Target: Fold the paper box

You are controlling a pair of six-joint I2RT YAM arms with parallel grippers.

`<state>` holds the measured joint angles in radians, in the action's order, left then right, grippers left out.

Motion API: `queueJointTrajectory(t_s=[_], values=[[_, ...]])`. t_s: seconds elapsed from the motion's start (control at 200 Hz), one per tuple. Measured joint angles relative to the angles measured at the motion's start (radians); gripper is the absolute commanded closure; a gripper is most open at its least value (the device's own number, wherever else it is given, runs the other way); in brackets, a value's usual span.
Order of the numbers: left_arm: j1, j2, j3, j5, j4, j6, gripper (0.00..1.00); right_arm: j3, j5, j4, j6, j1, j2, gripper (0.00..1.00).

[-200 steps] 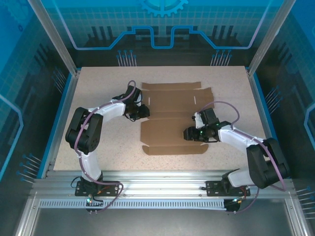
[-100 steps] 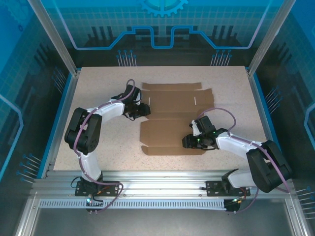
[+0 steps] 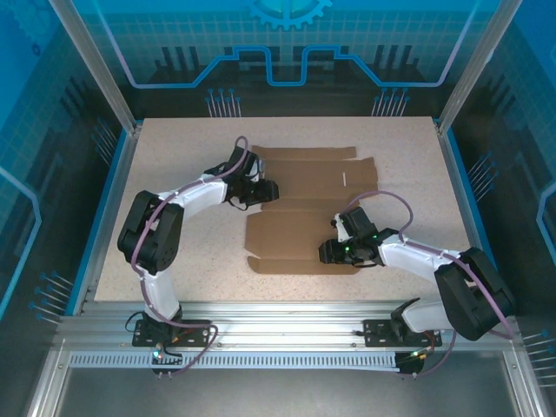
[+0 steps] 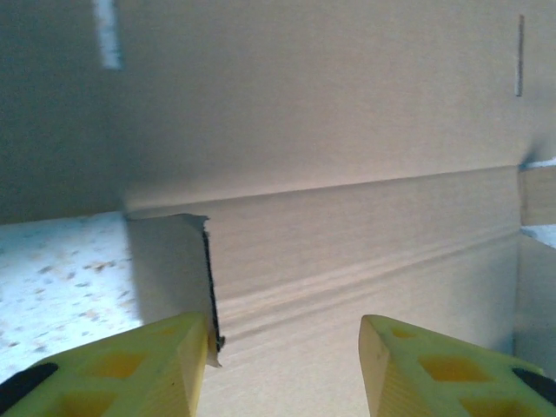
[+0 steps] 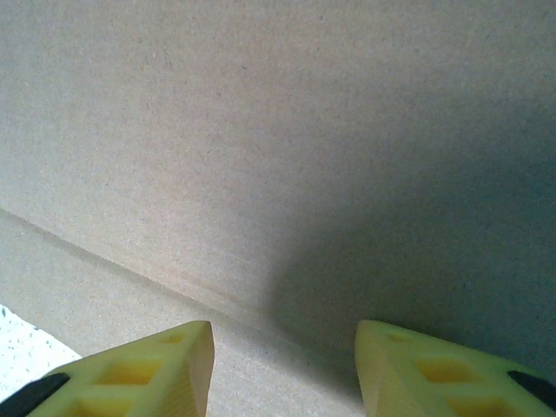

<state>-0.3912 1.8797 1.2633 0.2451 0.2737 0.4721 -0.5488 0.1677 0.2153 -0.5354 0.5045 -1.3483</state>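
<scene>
The paper box (image 3: 308, 178) lies unfolded and flat on the table, a brown die-cut sheet with flaps and slits. My left gripper (image 3: 266, 189) is open over its left side. In the left wrist view the gripper (image 4: 284, 347) hovers close above a crease of the box (image 4: 347, 174), and a small side flap (image 4: 174, 261) stands up against its left finger. My right gripper (image 3: 327, 253) is open low over the near right panel. In the right wrist view the gripper (image 5: 282, 347) straddles bare cardboard (image 5: 261, 130) near a fold line, with nothing between the fingers.
The speckled table (image 3: 174, 261) has free room on both sides of the sheet. Blue side rails (image 3: 102, 208) and the aluminium frame (image 3: 287, 317) at the near edge bound the workspace. A strip of table (image 4: 61, 269) shows left of the box.
My left gripper has moved right, from the box's left edge onto the sheet. My right gripper has slid toward the near edge and slightly left over the lower panel.
</scene>
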Motion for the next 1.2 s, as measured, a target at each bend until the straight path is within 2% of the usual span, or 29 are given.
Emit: queueJointTrajectory(t_s=[0.2,0.7,0.831,1.201], values=[[-0.031,0.057,0.026,0.007,-0.018,0.0,0.48,0.0,-0.004,0.0,-0.008,0.002,0.0,0.51],[-0.037,0.111,0.025,0.006,-0.047,0.048,0.48,-0.003,-0.008,0.031,-0.023,0.006,0.054,0.49],[-0.04,0.111,0.011,0.006,-0.074,0.065,0.48,-0.049,-0.01,0.075,-0.014,-0.003,0.07,0.48],[-0.041,0.113,-0.029,0.006,-0.134,0.103,0.48,-0.28,0.043,0.124,0.069,-0.248,0.051,0.45]])
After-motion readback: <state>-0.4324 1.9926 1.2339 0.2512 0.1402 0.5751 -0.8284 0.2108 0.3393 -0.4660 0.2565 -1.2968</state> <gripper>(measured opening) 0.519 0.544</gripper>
